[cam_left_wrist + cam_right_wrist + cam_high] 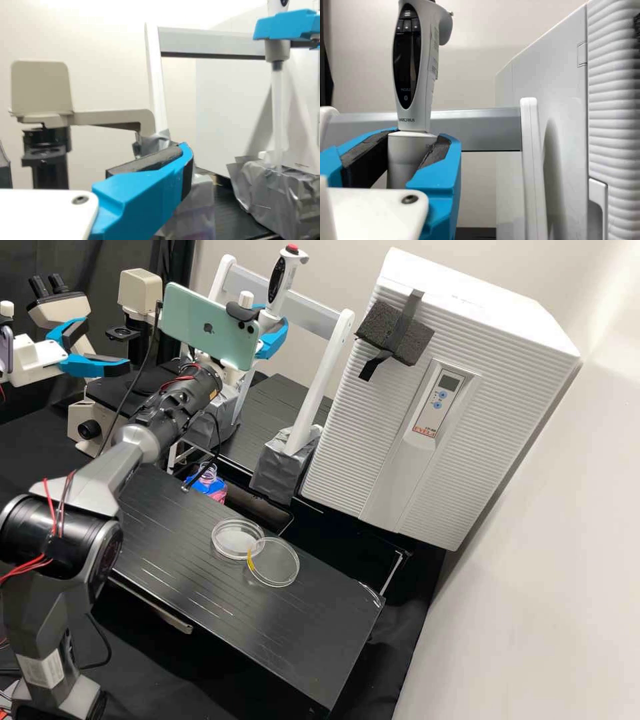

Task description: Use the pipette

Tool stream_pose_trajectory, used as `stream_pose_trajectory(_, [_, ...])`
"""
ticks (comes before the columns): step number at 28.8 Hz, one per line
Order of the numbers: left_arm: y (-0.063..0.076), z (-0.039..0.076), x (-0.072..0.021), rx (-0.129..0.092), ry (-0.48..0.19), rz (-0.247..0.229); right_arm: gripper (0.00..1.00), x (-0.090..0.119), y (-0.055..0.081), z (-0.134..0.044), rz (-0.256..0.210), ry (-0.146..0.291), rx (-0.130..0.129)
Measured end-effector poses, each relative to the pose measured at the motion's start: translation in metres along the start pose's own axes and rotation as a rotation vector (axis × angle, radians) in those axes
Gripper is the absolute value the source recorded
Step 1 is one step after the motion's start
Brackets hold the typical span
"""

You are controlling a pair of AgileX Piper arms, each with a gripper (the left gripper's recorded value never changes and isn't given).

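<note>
- At the far left edge of the bench, the left claw (100,345) hangs in the air. Its two blue fingers are wide apart and hold nothing.
- Just past the far edge of the black board (287,633) stands a pink bottle (212,485). The pipette is well apart from it, high up.
- Near the middle of the board lie two clear dishes (237,537). They touch, with one rim over the other. A small yellow bit (251,559) lies where they meet.
- High over the back of the bench, the right claw (265,332) is closed tight on the pipette (285,272). It grips the thin neck just under the fat handle.
- The pipette stands almost straight up, so its long line runs up and down. The red button is on top. The thin tip (277,110) points down at the bench. The top leans a little toward the white box (433,393) at the right edge.
- The grab looks done. I think most of the job is left: go down to the bottle, suck some up, and squirt it into a dish. I cannot tell if there is any liquid in the tip.
</note>
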Motion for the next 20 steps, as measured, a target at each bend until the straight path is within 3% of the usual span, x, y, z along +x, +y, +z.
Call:
stream_pose_trajectory(2, [-0.004,0.0,0.0011,-0.017,-0.013,-0.017,0.0,-0.007,-0.007,0.001,-0.004,0.004,0.003])
stream_pose_trajectory(5, [-0.01,0.001,0.003,-0.011,-0.025,-0.037,0.0,-0.013,-0.017,0.004,-0.023,-0.001,0.0])
stream_pose_trajectory(13, [-0.031,0.011,0.0063,-0.028,-0.06,-0.102,0.0,-0.033,-0.049,0.021,-0.102,-0.038,-0.014])
stream_pose_trajectory(17, [-0.049,0.016,0.0011,-0.038,-0.071,-0.163,0.0,-0.039,-0.052,0.025,-0.1,-0.041,-0.021])
stream_pose_trajectory(20, [-0.06,0.019,-0.0039,-0.043,-0.08,-0.203,0.0,-0.041,-0.052,0.026,-0.07,-0.036,-0.023])
